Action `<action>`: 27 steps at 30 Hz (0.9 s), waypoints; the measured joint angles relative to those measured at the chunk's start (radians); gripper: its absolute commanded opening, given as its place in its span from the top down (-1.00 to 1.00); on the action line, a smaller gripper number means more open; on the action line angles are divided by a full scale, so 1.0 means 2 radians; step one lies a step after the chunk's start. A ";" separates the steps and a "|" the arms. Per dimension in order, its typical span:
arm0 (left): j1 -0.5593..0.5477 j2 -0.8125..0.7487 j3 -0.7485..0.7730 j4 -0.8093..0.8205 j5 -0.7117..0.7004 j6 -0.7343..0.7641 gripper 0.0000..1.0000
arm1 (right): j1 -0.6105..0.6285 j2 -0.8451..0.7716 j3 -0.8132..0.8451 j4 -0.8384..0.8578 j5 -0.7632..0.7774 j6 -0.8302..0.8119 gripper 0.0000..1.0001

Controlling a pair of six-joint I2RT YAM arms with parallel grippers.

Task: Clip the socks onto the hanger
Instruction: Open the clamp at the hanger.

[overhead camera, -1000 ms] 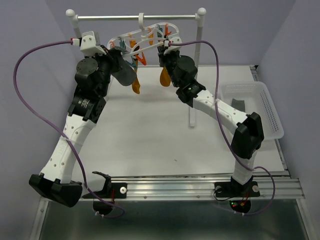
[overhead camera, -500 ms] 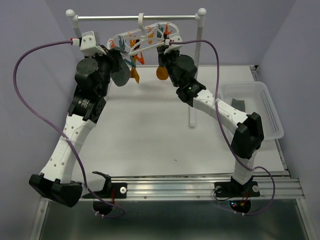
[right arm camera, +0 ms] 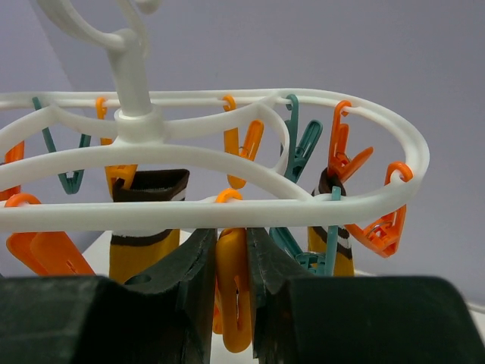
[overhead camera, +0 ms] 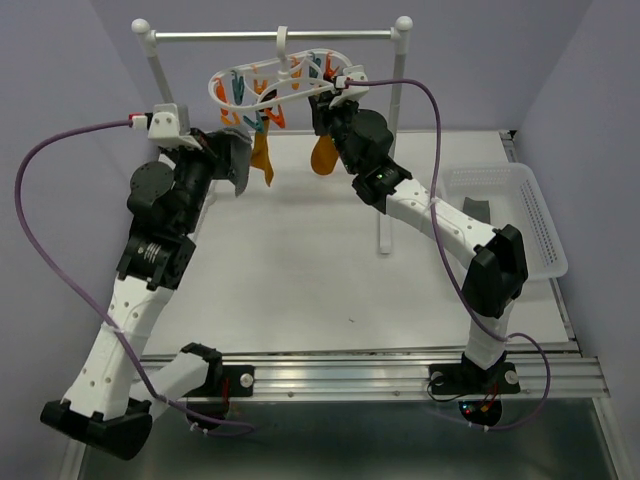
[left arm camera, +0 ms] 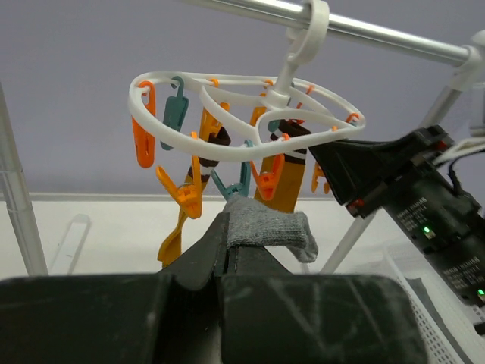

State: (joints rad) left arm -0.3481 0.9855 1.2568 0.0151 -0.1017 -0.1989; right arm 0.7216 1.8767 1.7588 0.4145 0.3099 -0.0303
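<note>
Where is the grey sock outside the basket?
The grey sock is pinched in the left gripper, upper left in the top view, just below the hanger.

**Robotics laboratory work cell.** We identify the setting by the plain lilac partition walls (overhead camera: 60, 60) enclosing the white tabletop (overhead camera: 300, 270). A slotted aluminium mounting rail (overhead camera: 350, 372) carries the bases of the white-and-black jointed left arm (overhead camera: 135, 290) and right arm (overhead camera: 455, 230). Thin purple cables (overhead camera: 436, 150) loop from their wrists. Beyond the arms stands a white-posted metal rail stand (overhead camera: 230, 36), and outboard of the right arm is a white plastic basket (overhead camera: 545, 222).
</note>
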 measured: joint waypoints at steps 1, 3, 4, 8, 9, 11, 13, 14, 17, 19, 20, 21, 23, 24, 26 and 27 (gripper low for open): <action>0.001 -0.018 -0.012 0.002 0.005 0.000 1.00 | 0.000 0.000 0.000 -0.001 0.000 0.001 0.99; 0.001 -0.056 -0.036 0.002 0.021 0.000 1.00 | 0.000 0.000 0.000 -0.001 0.000 0.009 0.99; 0.001 -0.067 -0.043 0.002 0.030 -0.001 1.00 | 0.000 0.000 0.000 -0.001 0.000 0.012 0.99; 0.001 -0.103 -0.080 0.013 0.078 -0.010 1.00 | 0.000 0.000 0.000 -0.001 0.000 0.019 0.99; 0.001 -0.108 -0.088 0.020 0.088 -0.014 1.00 | 0.000 0.000 0.000 -0.001 0.000 0.020 0.99; 0.001 -0.106 -0.103 0.029 0.105 -0.022 1.00 | 0.000 0.000 0.000 -0.001 0.000 0.022 0.99; 0.000 -0.097 -0.117 0.034 0.122 -0.027 1.00 | 0.000 0.000 0.000 -0.001 0.000 0.023 0.99; 0.000 -0.089 -0.125 0.038 0.132 -0.031 1.00 | 0.000 0.000 0.000 -0.002 -0.001 0.024 0.99; -0.002 -0.045 -0.154 0.064 0.169 -0.046 1.00 | 0.000 0.000 0.000 -0.002 -0.003 0.027 0.99; -0.002 -0.003 -0.161 0.077 0.183 -0.057 1.00 | 0.000 0.000 0.000 -0.002 -0.006 0.029 0.99; -0.002 0.012 -0.162 0.082 0.188 -0.061 1.00 | 0.000 0.000 0.000 -0.002 -0.008 0.031 0.99; -0.002 0.043 -0.160 0.085 0.194 -0.068 1.00 | 0.000 0.000 0.000 -0.002 -0.010 0.032 0.99; -0.002 0.095 -0.151 0.085 0.203 -0.078 1.00 | 0.000 0.000 -0.001 -0.002 -0.016 0.035 0.99; -0.002 0.113 -0.145 0.082 0.205 -0.084 1.00 | 0.000 0.000 -0.001 -0.002 -0.018 0.037 0.99; -0.002 0.139 -0.133 0.083 0.206 -0.097 1.00 | 0.000 0.000 -0.002 -0.002 -0.022 0.041 0.99; -0.002 0.147 -0.126 0.083 0.205 -0.102 1.00 | 0.000 -0.001 -0.004 -0.002 -0.024 0.042 0.99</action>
State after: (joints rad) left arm -0.3523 1.2800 1.0046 0.1814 0.3077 -0.4030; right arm 0.7216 1.8755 1.7512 0.4103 0.2611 0.0544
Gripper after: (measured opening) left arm 0.044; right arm 0.227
